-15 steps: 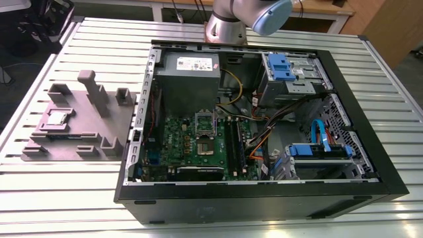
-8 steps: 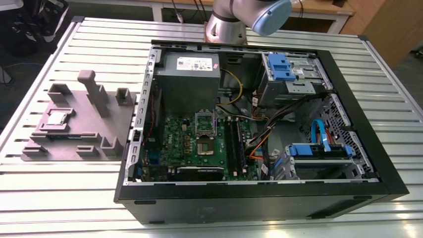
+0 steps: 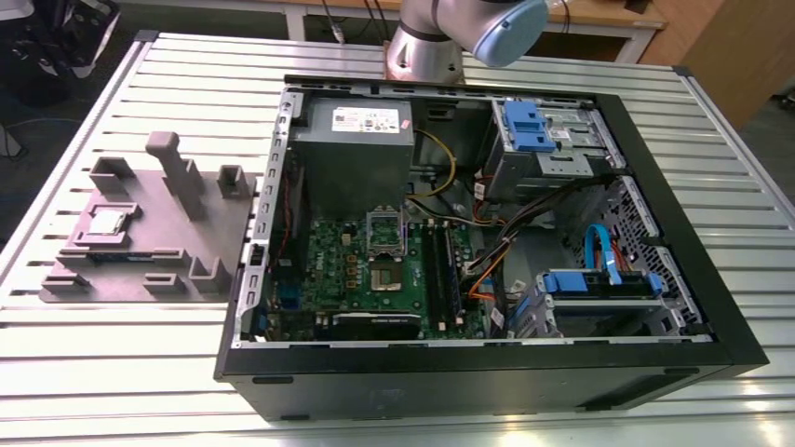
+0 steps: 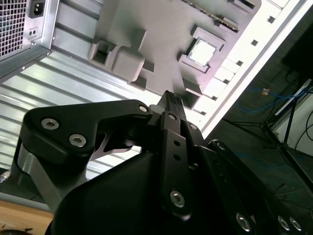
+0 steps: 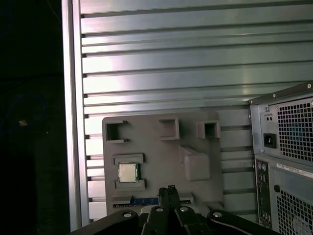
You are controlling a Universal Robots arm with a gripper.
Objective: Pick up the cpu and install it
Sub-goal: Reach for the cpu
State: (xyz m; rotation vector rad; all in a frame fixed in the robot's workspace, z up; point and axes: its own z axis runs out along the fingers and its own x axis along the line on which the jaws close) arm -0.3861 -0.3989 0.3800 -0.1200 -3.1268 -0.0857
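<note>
Well below the end effector [image 5: 169,190] and apart from it, on the exterior view's left, the cpu [image 3: 110,222] lies flat in a square recess of a grey holder [image 3: 155,244] on the slatted counter [image 3: 125,354]. In the first wrist view the cpu [image 5: 128,172] shows beyond the fingertips, untouched. The end effector's fingers are pressed together with nothing between them. Further toward the exterior view's right, the open case [image 3: 497,372] stands just beside the holder and off to one side of the end effector. Inside it, the socket [image 3: 387,270] sits on the green board [image 3: 330,251]. The arm [image 3: 453,42] rises behind the case.
</note>
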